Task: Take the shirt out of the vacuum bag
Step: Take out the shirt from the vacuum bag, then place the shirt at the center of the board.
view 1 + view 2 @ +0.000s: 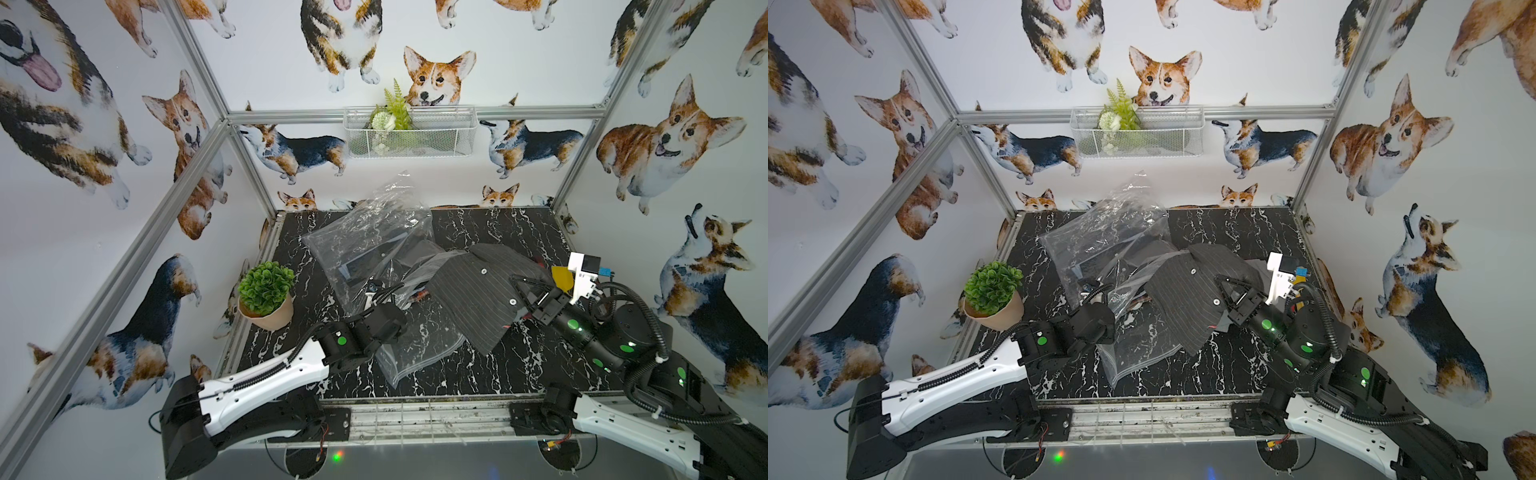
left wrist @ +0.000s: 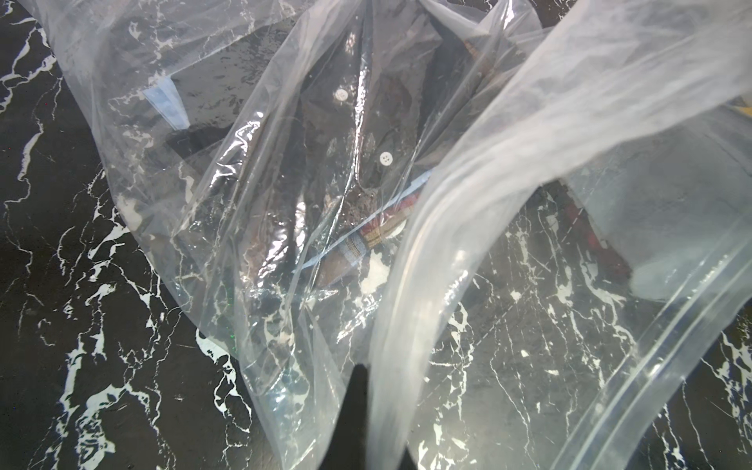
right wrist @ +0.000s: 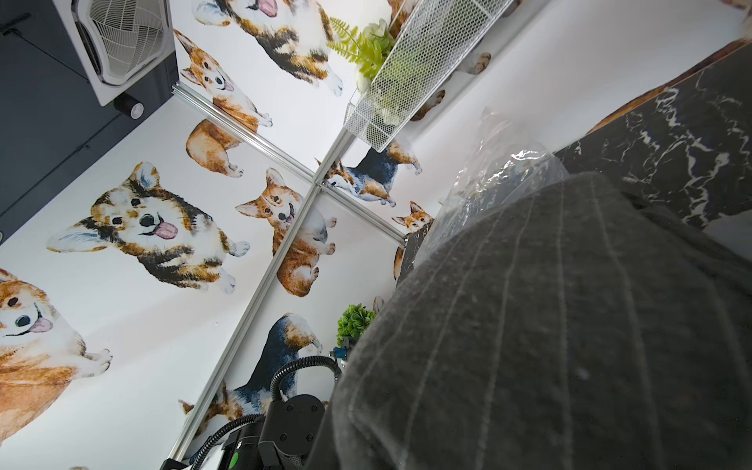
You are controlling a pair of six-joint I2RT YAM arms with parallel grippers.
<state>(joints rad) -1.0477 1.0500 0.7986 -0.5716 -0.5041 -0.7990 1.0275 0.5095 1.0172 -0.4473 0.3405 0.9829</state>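
Shirt, grey pinstripe, on the bench, mostly out of the vacuum bag, one end inside; right fingers closed on its cloth, left fingers pinching bag film; risk: film slips free and the bag drags along

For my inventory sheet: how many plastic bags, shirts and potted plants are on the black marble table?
Transparent crinkly plastic vacuum bag: 1
Dark grey pinstriped shirt: 1
Green leafy potted plant in tan pot: 1
Total: 3
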